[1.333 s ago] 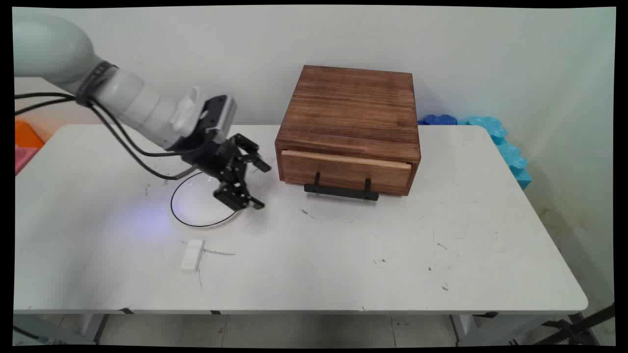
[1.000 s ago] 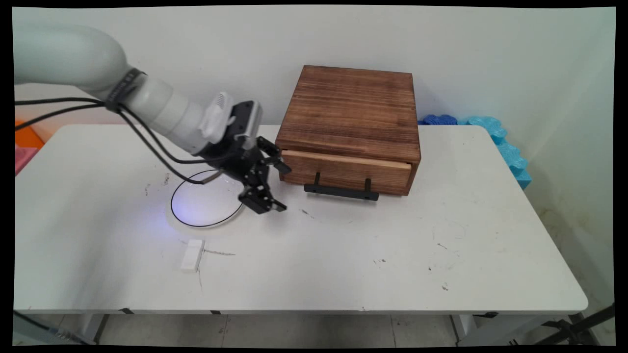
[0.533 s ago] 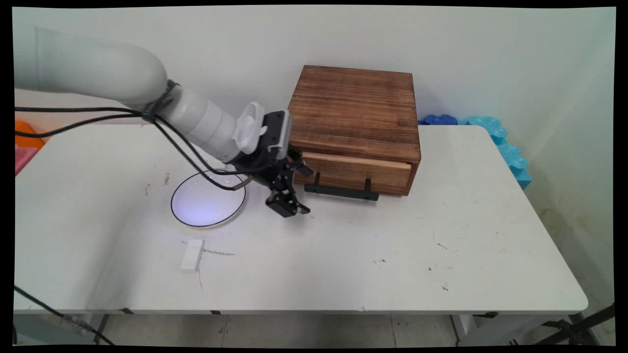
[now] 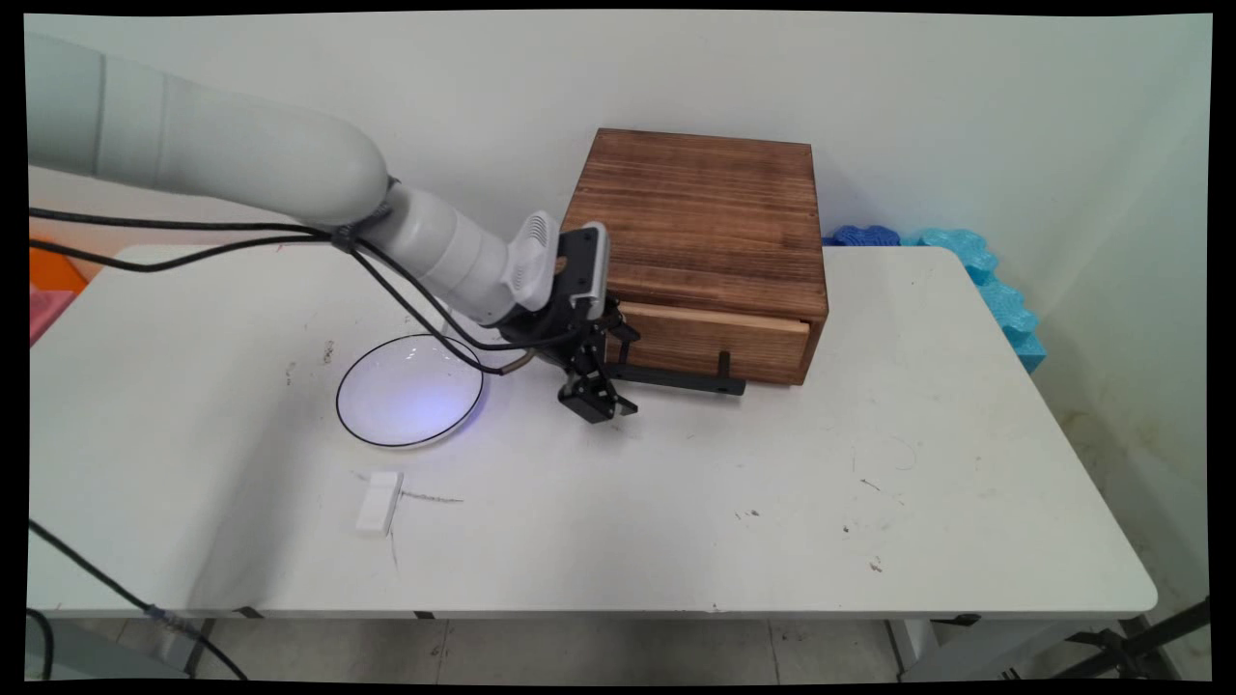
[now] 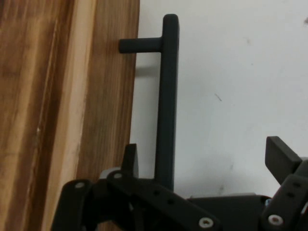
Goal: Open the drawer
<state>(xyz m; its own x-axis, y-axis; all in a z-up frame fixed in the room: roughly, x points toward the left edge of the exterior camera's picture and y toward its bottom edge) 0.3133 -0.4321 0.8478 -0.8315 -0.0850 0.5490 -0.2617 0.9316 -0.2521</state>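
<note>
Gripper, jaws spread w/ nothing held, sits centre-frame at the left end of the drawer handle on the wooden box, handle bar btwn jaws; closing on it looks the likely next need.

Your main view looks down across the surface toward the wall. Your hand view sits close along the claw. Both seemingly share the handle.
</note>
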